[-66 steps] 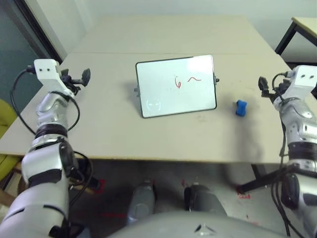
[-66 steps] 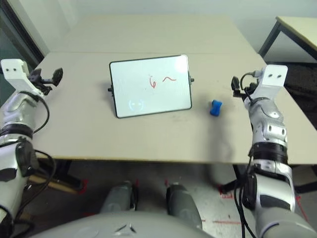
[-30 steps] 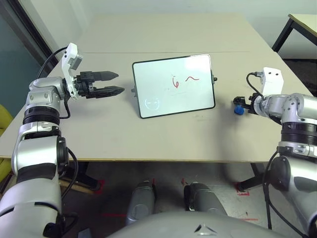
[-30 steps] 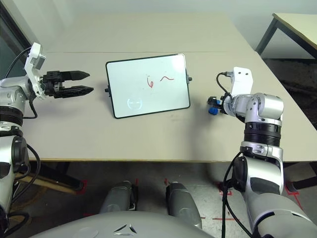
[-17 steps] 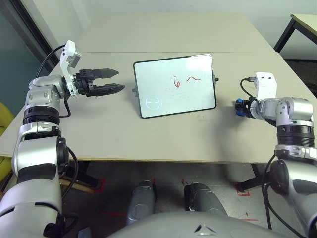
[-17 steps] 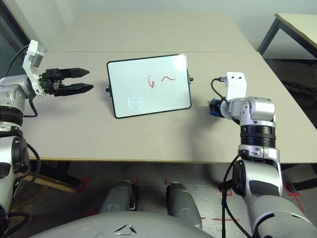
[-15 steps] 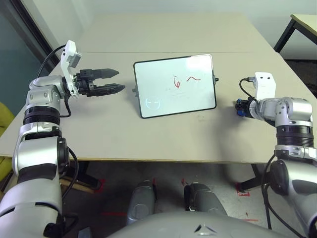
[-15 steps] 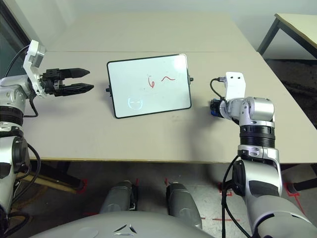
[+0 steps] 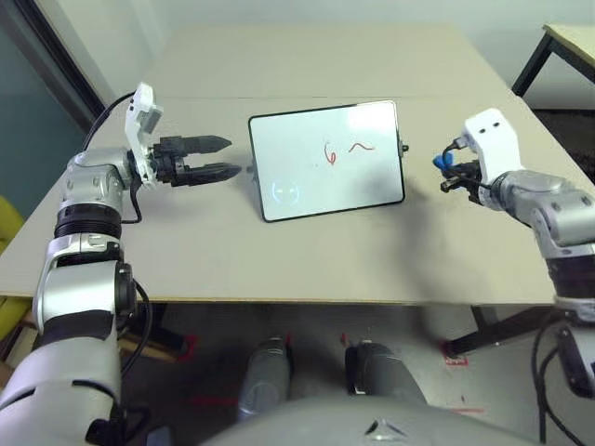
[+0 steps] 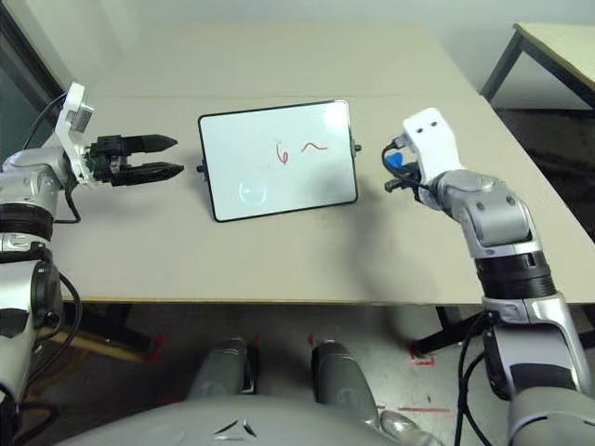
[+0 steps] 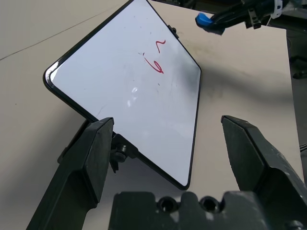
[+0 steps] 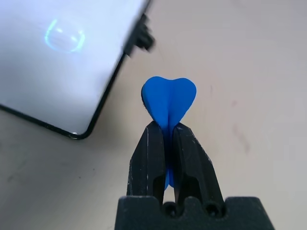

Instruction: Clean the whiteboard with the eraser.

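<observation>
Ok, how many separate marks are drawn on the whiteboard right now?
2 on the whiteboard: a red loop near the middle and a red squiggle just to its right; the faint blue circle in the lower left corner is a reflection.

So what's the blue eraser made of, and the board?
The eraser looks like soft foam or rubber: matte, and pinched thin where the right gripper squeezes it. The whiteboard looks like glossy coated plastic or metal, since it shines with glare, in a thin black frame, probably plastic.
</observation>
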Action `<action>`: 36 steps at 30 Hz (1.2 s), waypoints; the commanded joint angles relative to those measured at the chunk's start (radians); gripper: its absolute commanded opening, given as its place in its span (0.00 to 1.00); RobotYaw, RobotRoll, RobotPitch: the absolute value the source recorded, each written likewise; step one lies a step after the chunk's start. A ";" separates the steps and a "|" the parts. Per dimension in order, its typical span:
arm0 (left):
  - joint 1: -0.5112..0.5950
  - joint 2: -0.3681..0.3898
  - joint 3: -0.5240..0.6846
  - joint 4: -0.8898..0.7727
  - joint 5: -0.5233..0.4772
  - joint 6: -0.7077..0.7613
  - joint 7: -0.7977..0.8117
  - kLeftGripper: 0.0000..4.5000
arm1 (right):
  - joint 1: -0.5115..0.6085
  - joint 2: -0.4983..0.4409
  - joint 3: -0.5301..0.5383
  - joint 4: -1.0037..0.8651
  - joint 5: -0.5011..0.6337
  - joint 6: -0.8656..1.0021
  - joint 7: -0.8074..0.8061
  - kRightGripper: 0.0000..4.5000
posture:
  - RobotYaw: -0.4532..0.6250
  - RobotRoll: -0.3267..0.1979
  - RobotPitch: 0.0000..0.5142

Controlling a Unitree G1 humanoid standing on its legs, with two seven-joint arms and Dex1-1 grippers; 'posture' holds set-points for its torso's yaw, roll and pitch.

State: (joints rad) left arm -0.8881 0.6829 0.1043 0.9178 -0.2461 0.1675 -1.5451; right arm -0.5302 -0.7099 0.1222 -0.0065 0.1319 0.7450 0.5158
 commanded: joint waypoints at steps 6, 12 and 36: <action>0.038 0.008 -0.035 -0.039 0.013 -0.004 -0.021 1.00 | -0.091 0.010 0.120 0.069 -0.177 -0.303 0.063 0.00 | 0.54 0.62 0.06; 0.062 0.016 -0.042 -0.086 0.010 0.005 -0.019 1.00 | -0.161 0.003 0.216 0.186 -0.334 -0.490 0.095 0.00 | 0.55 0.62 0.05; 0.094 0.008 -0.029 -0.148 -0.018 0.027 0.016 1.00 | -0.265 0.135 0.302 0.427 -0.601 -0.677 0.135 0.00 | 0.57 0.62 0.03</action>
State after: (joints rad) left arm -0.8050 0.6914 0.0736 0.7957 -0.2524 0.1897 -1.5323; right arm -0.7759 -0.5802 0.4204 0.4016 -0.4561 0.0667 0.6442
